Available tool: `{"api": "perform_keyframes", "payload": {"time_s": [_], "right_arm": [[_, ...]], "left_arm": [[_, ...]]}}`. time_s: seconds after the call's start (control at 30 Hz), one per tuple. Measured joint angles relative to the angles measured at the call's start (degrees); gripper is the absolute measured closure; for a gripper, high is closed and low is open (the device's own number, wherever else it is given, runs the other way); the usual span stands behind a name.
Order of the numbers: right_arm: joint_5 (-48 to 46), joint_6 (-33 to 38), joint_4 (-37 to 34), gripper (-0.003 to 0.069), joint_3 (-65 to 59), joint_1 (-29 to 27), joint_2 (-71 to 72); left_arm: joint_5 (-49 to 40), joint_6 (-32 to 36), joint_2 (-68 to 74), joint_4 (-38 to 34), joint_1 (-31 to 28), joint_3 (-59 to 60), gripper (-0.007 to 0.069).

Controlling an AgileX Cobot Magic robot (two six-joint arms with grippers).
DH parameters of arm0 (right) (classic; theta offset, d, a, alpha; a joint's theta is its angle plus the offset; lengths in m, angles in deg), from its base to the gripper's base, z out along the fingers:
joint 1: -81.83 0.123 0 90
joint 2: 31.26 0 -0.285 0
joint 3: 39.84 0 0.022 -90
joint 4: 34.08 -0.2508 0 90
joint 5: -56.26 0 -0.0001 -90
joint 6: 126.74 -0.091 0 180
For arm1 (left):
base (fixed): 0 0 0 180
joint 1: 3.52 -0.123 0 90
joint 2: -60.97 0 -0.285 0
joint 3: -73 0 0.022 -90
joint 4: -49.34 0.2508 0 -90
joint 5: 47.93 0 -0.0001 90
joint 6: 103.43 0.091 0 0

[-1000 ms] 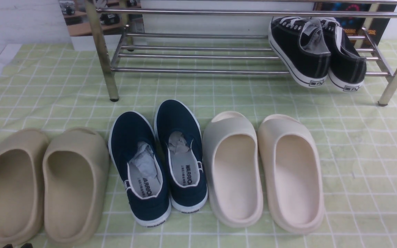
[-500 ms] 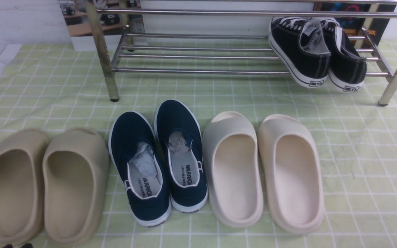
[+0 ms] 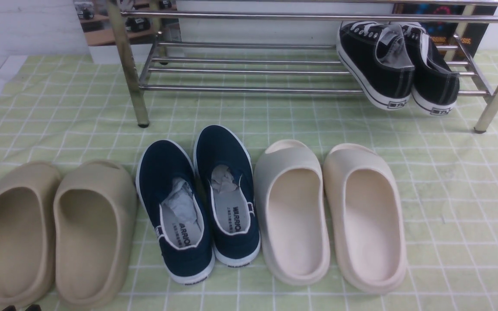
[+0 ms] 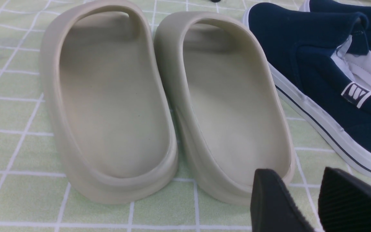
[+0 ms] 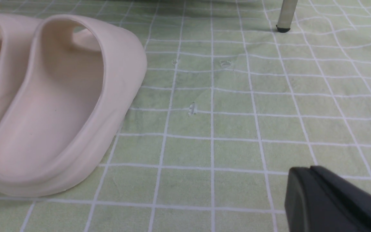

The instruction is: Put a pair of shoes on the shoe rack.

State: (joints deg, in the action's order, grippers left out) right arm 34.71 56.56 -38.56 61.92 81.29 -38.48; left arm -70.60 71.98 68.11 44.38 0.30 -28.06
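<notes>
black sneakers on shoe rack, toes hidden behind rack bar

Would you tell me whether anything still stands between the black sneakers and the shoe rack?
Nothing visible does: the black sneakers already rest on the lower bars of the shoe rack, at its right end, heels overhanging the front bar.

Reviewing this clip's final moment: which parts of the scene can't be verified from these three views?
- Right hand: right wrist view shows one dark finger cut by the frame edge; the hand is shut.
- Black sneakers: front view, toes hidden behind the shoe rack upper bar and their own heels.
- Shoe rack: its top is cut off by the frame's upper edge.
- Left hand: only fingertips show, apart and empty.
</notes>
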Motion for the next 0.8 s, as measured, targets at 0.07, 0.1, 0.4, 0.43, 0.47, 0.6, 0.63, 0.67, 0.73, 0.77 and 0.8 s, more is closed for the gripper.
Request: {"api": "perform_keyframes", "payload": {"time_s": [0.07,0.1,0.4,0.43,0.47,0.6,0.63,0.67,0.73,0.77,0.8], "right_arm": [[-0.12,0.0,0.07,0.0645,0.0,0.0,0.0],[-0.12,0.0,0.07,0.0644,0.0,0.0,0.0],[-0.18,0.0,0.14,0.0643,0.0,0.0,0.0],[-0.18,0.0,0.14,0.0643,0.0,0.0,0.0],[-0.25,0.0,0.14,0.0641,0.04,0.0,0.0],[-0.25,0.0,0.14,0.0639,0.04,0.0,0.0],[-0.25,0.0,0.14,0.0638,0.04,0.0,0.0],[-0.25,0.0,0.14,0.0639,0.04,0.0,0.0],[-0.25,0.0,0.14,0.0639,0.04,0.0,0.0],[-0.25,0.0,0.14,0.0639,0.04,0.0,0.0],[-0.25,0.0,0.14,0.0639,0.04,0.0,0.0]], "left_arm": [[0.0,0.0,0.0,0.0,0.0,0.0,0.0386],[0.0,0.0,0.0,0.0,0.0,0.0,0.0386],[0.0,0.0,0.0,0.0,0.0,0.0,0.0386],[0.0,0.0,0.0,0.0,0.0,0.0,0.0386],[0.0,0.0,0.0,0.0,0.0,0.0,0.0386],[0.0,0.0,0.0,0.0,0.0,0.0,0.0386],[0.0,0.0,0.0,0.0,0.0,0.0,0.0386],[0.0,0.0,0.0,0.0,0.0,0.0,0.0386],[0.0,0.0,0.0,0.0,0.0,0.0,0.0386],[0.0,0.0,0.0,0.0,0.0,0.0,0.0386],[0.0,0.0,0.0,0.0,0.0,0.0,0.0386]]}}
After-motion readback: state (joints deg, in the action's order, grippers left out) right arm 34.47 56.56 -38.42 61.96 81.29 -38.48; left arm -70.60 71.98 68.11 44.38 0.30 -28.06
